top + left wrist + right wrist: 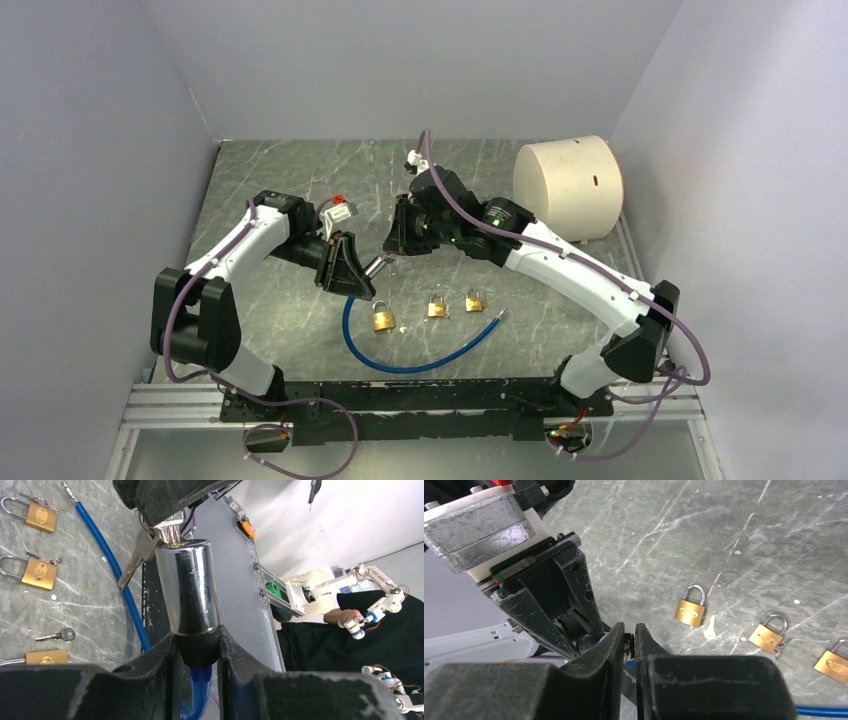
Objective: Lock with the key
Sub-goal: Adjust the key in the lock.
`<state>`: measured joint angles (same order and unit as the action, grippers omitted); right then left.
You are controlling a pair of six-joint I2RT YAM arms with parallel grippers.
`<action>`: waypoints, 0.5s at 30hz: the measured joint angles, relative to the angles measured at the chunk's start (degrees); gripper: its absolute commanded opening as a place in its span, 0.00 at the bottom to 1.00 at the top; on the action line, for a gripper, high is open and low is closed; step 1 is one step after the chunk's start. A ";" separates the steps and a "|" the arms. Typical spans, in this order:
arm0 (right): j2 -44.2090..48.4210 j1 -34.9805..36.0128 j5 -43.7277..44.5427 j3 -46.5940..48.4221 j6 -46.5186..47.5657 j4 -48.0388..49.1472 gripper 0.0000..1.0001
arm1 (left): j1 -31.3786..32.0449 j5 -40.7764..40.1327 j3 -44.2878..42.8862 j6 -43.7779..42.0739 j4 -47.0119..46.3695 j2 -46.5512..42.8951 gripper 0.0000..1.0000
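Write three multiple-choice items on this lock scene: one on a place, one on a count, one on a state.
1. The cream drum lies at the table's: A back right; B front left; C centre.
2. Brass padlocks on the table: A two; B three; C five.
3. The left gripper is: A open, empty; B shut on the chrome lock cylinder; C shut on a padlock.
Key: A, it lies far back, near the right wall; B, three lie in a row; B, the cylinder sits clamped in it.

The top camera looks down from behind; both close wrist cameras share 3 padlocks (690, 611).
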<state>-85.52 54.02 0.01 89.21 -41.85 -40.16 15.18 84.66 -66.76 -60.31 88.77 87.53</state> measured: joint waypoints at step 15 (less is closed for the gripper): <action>-6.80 2.23 7.61 4.96 4.04 -9.14 0.16 | 0.39 0.17 0.00 -0.26 0.28 0.07 0.02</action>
<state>-92.31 56.25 7.62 94.17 -37.80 -49.30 15.57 84.84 -66.76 -60.58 89.06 87.59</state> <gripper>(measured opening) 0.133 0.293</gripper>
